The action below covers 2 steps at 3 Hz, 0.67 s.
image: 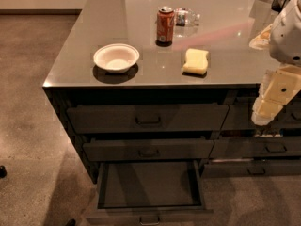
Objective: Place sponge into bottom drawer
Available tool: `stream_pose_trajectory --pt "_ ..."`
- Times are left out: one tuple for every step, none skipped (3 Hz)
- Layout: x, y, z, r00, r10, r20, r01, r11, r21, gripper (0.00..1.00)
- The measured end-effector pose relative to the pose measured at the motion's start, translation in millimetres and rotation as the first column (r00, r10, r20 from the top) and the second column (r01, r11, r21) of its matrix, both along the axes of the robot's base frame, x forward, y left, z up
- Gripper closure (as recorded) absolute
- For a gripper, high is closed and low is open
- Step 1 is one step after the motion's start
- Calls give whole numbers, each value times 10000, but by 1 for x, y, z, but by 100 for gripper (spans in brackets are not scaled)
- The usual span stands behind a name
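The pale yellow sponge (196, 61) lies on the grey countertop (94, 41), near its front edge and right of centre. The bottom drawer (148, 185) of the wide stack is pulled out, and its broad tray looks empty. Its small metal handle (149, 219) shows at the lower edge of the view. My cream gripper (264, 113) hangs at the right edge, in front of the narrower drawer stack. It is above the countertop level, to the right of the sponge, and holds nothing that I can see.
A white bowl (116, 57) sits on the countertop left of the sponge. An orange soda can (165, 26) stands behind, with a clear plastic item (186, 17) beside it. Two shut drawers (147, 119) are above the open one. Brown floor lies to the left.
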<state>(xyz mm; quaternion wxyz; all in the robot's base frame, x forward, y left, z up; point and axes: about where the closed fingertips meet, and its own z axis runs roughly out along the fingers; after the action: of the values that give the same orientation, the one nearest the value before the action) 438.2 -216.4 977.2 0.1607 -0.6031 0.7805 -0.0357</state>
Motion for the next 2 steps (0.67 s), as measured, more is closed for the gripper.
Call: stream_pose_trajectory --pt "0 0 0 10000 0 0 0 10000 0 0" --pt "16 3 -1 9991 -203 366 196 9996 196 0"
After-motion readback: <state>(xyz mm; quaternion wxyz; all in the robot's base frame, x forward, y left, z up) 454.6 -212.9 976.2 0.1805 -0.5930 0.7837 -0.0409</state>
